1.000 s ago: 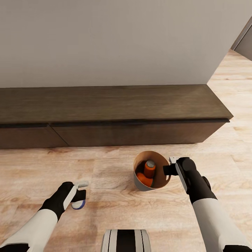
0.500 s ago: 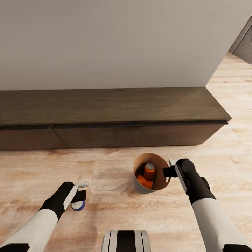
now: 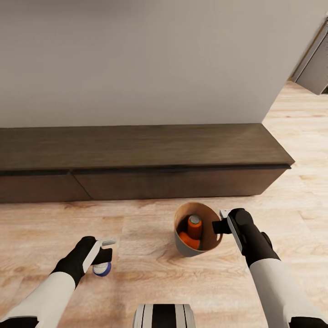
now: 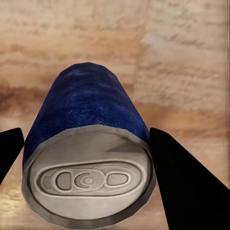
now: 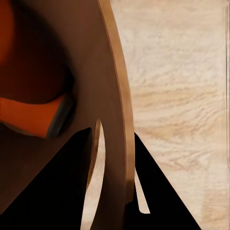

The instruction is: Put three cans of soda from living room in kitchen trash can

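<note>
While you carry the trash can (image 3: 197, 229) pinched at its rim by the right gripper (image 3: 222, 224), one finger inside its wall and one outside, two orange cans (image 3: 193, 230) already lie in it, one upright, one tipped on its side. Your left gripper (image 3: 103, 255) is clamped on the blue can (image 3: 101, 269), its long axis upright and silvery top facing the wrist camera. Next, I judge, you need to swing that can over the bucket's mouth and release it, beside the dark bench (image 3: 136, 157).
</note>
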You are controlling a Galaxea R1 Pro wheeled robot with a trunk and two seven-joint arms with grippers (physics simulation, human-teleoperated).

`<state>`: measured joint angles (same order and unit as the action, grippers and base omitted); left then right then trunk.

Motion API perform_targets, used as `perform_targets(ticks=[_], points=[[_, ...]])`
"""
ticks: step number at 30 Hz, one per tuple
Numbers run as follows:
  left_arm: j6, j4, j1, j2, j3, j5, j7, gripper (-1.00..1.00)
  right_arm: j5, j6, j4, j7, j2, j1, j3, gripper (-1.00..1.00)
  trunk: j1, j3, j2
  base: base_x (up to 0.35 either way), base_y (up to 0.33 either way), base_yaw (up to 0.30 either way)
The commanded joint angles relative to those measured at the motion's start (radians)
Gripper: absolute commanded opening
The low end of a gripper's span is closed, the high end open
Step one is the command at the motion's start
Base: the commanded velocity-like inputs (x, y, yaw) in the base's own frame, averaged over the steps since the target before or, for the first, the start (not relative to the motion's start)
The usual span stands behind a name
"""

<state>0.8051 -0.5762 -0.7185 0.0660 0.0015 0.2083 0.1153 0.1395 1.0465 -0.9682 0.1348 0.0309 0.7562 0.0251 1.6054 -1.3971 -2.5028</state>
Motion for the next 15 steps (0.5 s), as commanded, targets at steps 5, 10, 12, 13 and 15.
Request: perform_targets(ticks=[5,10,12,13,15], points=[[0.0,0.001,0.0,0.0,0.001,0.0,-0.003,-1.0,-0.018,0.001,0.0,0.005,0.0,0.0,0.0,-1.0,-0.002,0.019,0.001,0.0,0.0,0.0],[0.001,0.0,-0.001,0.0,0.002,0.002,-0.005,-1.0,-0.018,0.001,0.0,0.005,0.001,0.0,0.0,-1.0,-0.004,0.039,0.002,0.0,0.0,0.0],[0.002,-0.001,-0.001,-0.001,0.002,0.002,-0.008,-1.0,-0.018,0.001,0.0,0.005,0.0,-0.001,0.0,-1.0,-0.005,0.047,0.003,0.0,0.0,0.0],[0.005,-0.001,-0.001,-0.002,0.003,0.002,-0.01,-1.0,-0.018,0.001,0.0,0.005,0.0,-0.001,0.0,-1.0,-0.009,0.05,0.01,0.0,0.0,0.0],[0.026,0.0,-0.022,-0.002,0.003,0.002,-0.018,-1.0,-0.018,0.001,0.0,0.005,0.001,-0.001,-0.004,-1.0,-0.017,0.056,0.024,0.0,0.0,0.0]])
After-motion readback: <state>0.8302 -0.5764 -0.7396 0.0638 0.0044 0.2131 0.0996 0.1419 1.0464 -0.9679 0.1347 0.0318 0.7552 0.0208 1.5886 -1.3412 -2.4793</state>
